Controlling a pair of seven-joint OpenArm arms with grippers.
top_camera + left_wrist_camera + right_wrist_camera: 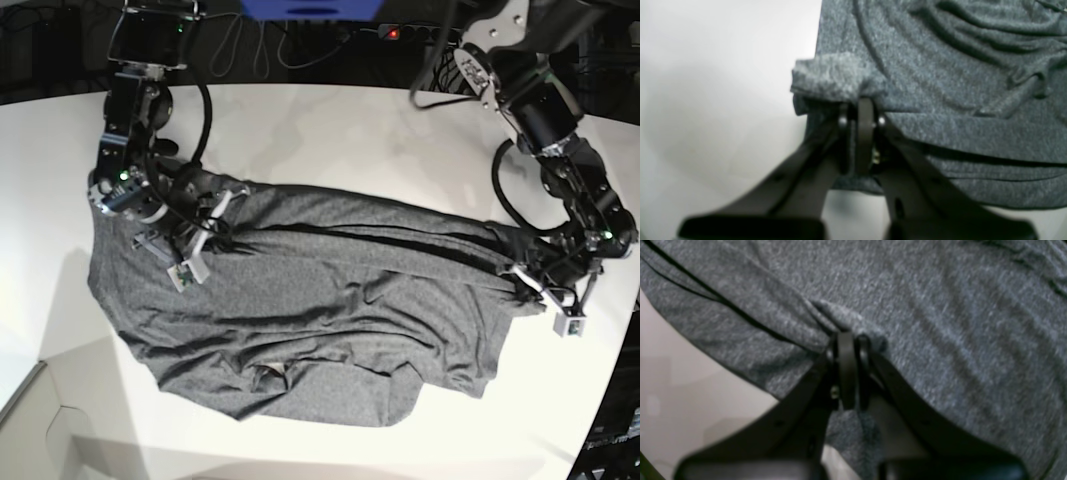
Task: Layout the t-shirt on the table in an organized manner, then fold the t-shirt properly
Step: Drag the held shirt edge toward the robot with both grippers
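**Holding the T-Shirt at Both Ends**

Spreading across the middle of the white table (330, 130), the dark grey t-shirt (320, 310) is seen lying mostly flat, with many soft folds and wrinkles in it. A long dark crease is seen running across its upper part from side to side. Bare table is seen all around the cloth.

The left hand (860, 103) is shut tight on a small bunch of the t-shirt's edge. In the left wrist view, the two black fingers (865, 133) are pressed together, and a little fold of cloth is pinched between their tips. Layers of the cloth edge are seen stacked just beside the fingers. In the base view, this hand (530, 285) is found at the right end of the shirt, near the table's curved edge.

The right hand (848, 338) is also shut tight on the t-shirt. In the right wrist view, the cloth is gathered into a small pucker where the fingertips meet. In the base view, this hand (195, 235) is found at the upper left part of the shirt.

A small white block is seen fixed to each arm near its hand.
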